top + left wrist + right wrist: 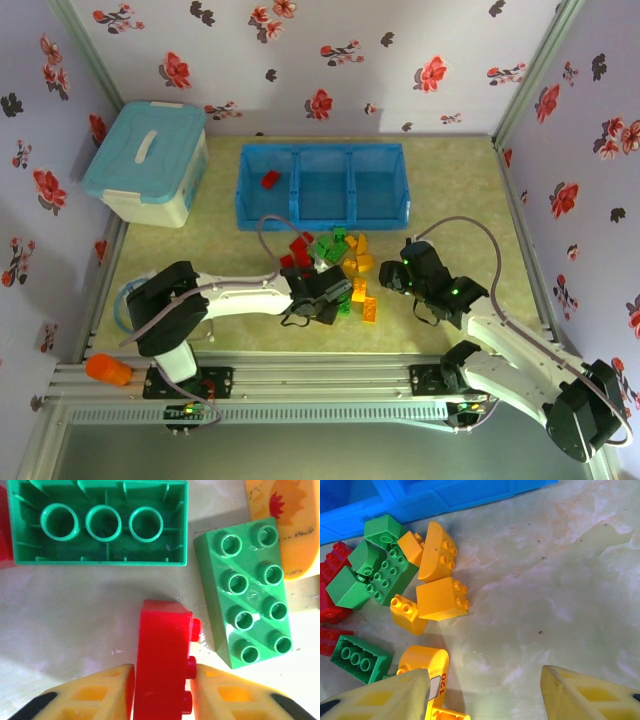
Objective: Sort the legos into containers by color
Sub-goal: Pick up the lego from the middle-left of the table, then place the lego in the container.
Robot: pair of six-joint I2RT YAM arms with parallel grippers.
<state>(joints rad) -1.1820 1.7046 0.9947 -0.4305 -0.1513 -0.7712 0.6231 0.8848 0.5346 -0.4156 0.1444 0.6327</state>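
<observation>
**Between the left fingers, a red brick bound for the far tray**

At the near edge of the pile (335, 255), the left gripper (162, 672) has its two yellow fingers (100, 690) pressed against a red brick (162, 645). The brick's long axis runs straight out along the fingers, and its studs face the right-hand one. It looks gripped rather than merely straddled, though whether it is off the table I cannot tell.

The coming move turns on where the tray (322, 220) lies. From the top view it sits beyond the pile, on the far side of the left gripper. Its left compartment (285, 195), slightly to the left, already holds another red piece (270, 179). I judge that to be the target, and the left arm is the nearer one.

The right gripper (482, 672) hangs open over bare table, right of the pile, with nothing between its fingers.

The left wrist view gives the grip and the close neighbours: a green brick (245, 595) just beside the red one and an upturned green brick (100, 522) further out. The top view gives the route to the tray.
</observation>
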